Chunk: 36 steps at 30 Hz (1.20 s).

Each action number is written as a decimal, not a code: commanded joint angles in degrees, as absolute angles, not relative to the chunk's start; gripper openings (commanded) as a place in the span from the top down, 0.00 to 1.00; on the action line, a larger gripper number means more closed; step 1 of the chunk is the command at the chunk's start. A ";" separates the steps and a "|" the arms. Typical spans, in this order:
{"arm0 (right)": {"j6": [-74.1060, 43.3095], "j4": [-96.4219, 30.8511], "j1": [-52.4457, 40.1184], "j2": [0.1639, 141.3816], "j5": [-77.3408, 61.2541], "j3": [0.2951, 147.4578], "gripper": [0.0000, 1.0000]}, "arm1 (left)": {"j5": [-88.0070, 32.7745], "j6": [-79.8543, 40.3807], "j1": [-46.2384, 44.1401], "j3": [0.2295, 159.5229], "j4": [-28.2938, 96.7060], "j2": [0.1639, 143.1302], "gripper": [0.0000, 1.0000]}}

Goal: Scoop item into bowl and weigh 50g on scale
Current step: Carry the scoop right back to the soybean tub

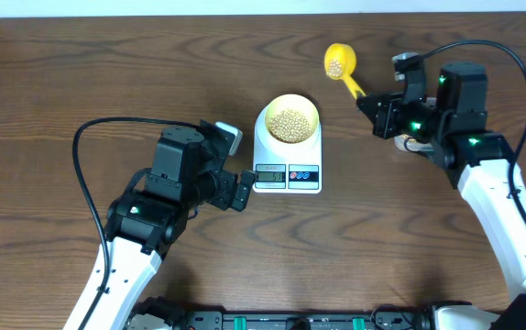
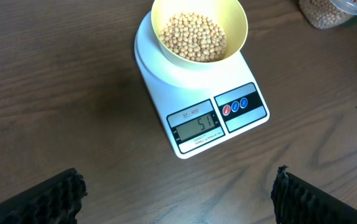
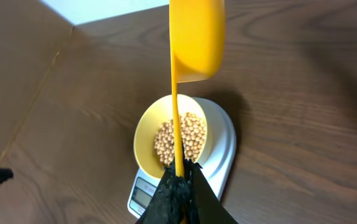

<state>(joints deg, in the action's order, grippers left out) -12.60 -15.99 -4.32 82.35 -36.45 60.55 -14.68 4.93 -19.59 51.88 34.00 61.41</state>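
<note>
A: The right gripper (image 3: 178,186) is clamped tight on the handle of the yellow scoop (image 3: 197,37), which is held level and clear of the bowl (image 2: 236,25).
B: And the beans (image 2: 197,37)?
A: Some are in the bowl on the scale (image 2: 157,71). The display (image 2: 196,126) seems to read 51, so don't tip the scoop.
B: Left gripper (image 2: 178,186)?
A: Wide open and empty, near the scale. Keep it off.
</note>
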 commanded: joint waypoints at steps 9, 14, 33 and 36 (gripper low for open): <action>-19.75 -19.51 7.55 80.47 -37.28 60.69 0.98 | -14.31 5.32 -19.31 51.86 33.76 61.41 0.02; -19.73 -22.11 9.93 80.47 -37.19 60.69 0.99 | -14.31 5.34 -19.31 51.86 33.76 61.41 0.02; -15.55 -39.72 15.49 80.47 -21.96 60.66 0.99 | -14.31 5.34 -19.31 51.86 33.76 61.41 0.02; -11.07 -39.92 15.27 80.47 -20.86 60.66 0.99 | -14.33 5.34 -19.31 51.86 33.76 61.41 0.02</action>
